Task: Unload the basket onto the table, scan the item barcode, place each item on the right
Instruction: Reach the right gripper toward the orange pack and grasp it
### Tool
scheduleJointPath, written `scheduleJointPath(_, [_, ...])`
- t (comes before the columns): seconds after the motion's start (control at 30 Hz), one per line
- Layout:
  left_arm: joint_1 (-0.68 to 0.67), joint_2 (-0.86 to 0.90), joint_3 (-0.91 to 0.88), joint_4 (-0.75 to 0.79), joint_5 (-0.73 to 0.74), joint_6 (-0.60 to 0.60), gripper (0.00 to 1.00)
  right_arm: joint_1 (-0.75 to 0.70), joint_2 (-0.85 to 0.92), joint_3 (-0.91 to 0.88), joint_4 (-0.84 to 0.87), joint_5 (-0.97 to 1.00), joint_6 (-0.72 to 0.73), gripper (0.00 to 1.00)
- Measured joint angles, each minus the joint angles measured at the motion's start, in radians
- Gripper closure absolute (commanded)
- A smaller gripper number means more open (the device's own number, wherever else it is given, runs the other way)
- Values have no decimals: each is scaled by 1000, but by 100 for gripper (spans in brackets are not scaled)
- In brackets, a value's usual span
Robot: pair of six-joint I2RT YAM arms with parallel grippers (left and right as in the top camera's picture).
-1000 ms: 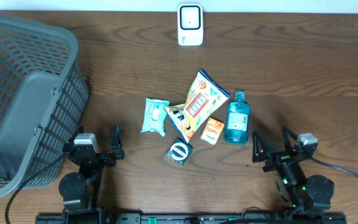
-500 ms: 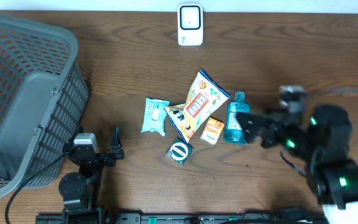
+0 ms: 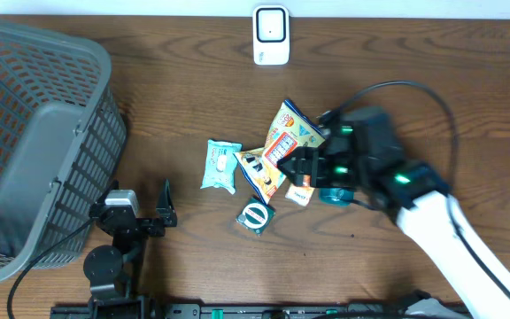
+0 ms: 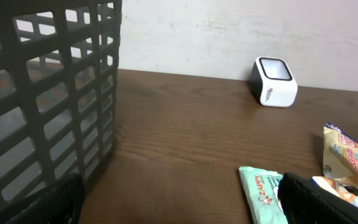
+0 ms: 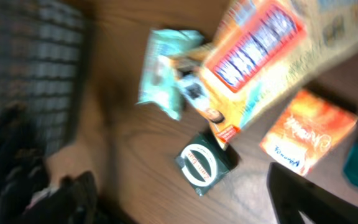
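Several items lie mid-table: a yellow chips bag [image 3: 283, 143], a teal wipes pack [image 3: 220, 165], an orange box [image 3: 303, 187], a dark green packet [image 3: 256, 216] and a blue bottle [image 3: 335, 188] half hidden under my right arm. The white barcode scanner [image 3: 271, 35] stands at the far edge. My right gripper [image 3: 310, 165] hovers over the pile, open and empty. In the blurred right wrist view, the green packet [image 5: 204, 163] lies just ahead of the gap of that gripper [image 5: 185, 199], with the orange box [image 5: 308, 132] to its right. My left gripper [image 3: 140, 209] rests open near the front.
A big grey basket [image 3: 34, 133] fills the left side of the table and looms close in the left wrist view [image 4: 42, 93]. That view also shows the scanner [image 4: 273, 82], the wipes pack [image 4: 263, 193] and the chips bag [image 4: 350, 155].
My right arm has swung from the front right corner up and left, over the pile of items. Its jaws look slightly narrower. The left arm has not moved.
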Motion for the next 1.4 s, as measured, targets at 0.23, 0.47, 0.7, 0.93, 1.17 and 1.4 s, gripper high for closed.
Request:
scheduleJointPath(0.23, [0,0,0,0,0,0,2,111,237,109,-129,257,149,32])
scheduleJointPath(0.47, [0,0,0,0,0,0,2,129,370,172,-144,440,182,36])
scheduleJointPath(0.7, [0,0,0,0,0,0,2,129,500,177,-138,489,186,38])
scheduleJointPath(0.93, [0,0,0,0,0,0,2,129,558,203,-130,501,185,42])
scheduleJointPath(1.17, [0,0,0,0,0,0,2,131,566,211,-135,506,172,44])
scheduleJointPath(1.4, [0,0,0,0,0,0,2,168,572,214,-183,509,148,44])
